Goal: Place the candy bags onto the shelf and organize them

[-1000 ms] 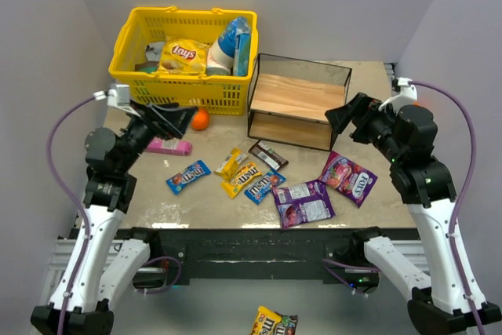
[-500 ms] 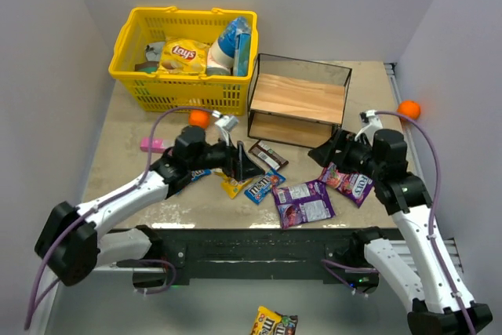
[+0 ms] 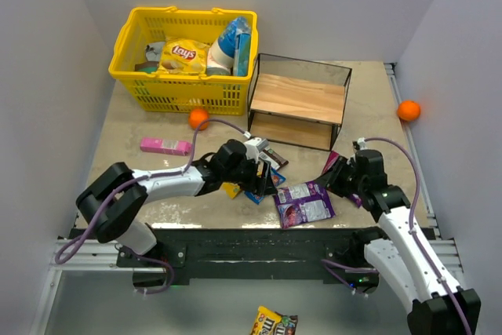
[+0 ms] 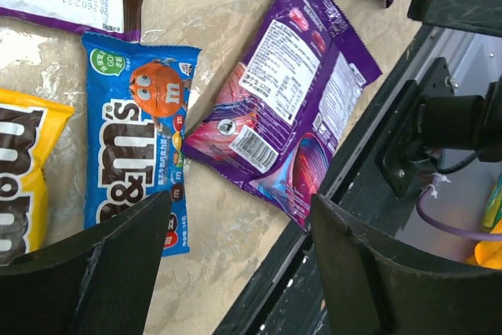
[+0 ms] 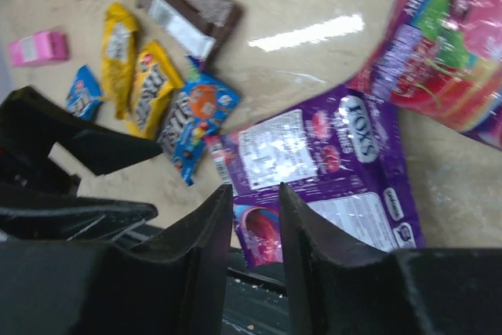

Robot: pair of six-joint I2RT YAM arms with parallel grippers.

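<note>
**Candy bags flat on the table, none on the shelf.** The shelf (image 3: 302, 98) stands at rear centre, and its visible boards are bare. In front of it lie the blue packet (image 4: 141, 139), the yellow packets (image 5: 149, 88) and the brown packet (image 5: 188, 9). Just to their right is the label-up purple bag (image 4: 290, 115), and beyond it the second purple bag (image 5: 455, 60).

Your left gripper (image 4: 239, 221) hangs spread wide above the gap between the blue packet and the purple bag, holding nothing. Your right gripper (image 5: 255, 202) has its fingers drawn near together, with a slim gap lined up on the purple bag's near corner. The foil is not caught yet.

Judge these bags light, limp and glossy. They will likely slide on the table rather than lift, and the sweets inside will likely shift. Take hold at a crimped end seam or a raised corner, not on the flat face. Carry each bag low, since it will probably sag from the pinch.
</note>
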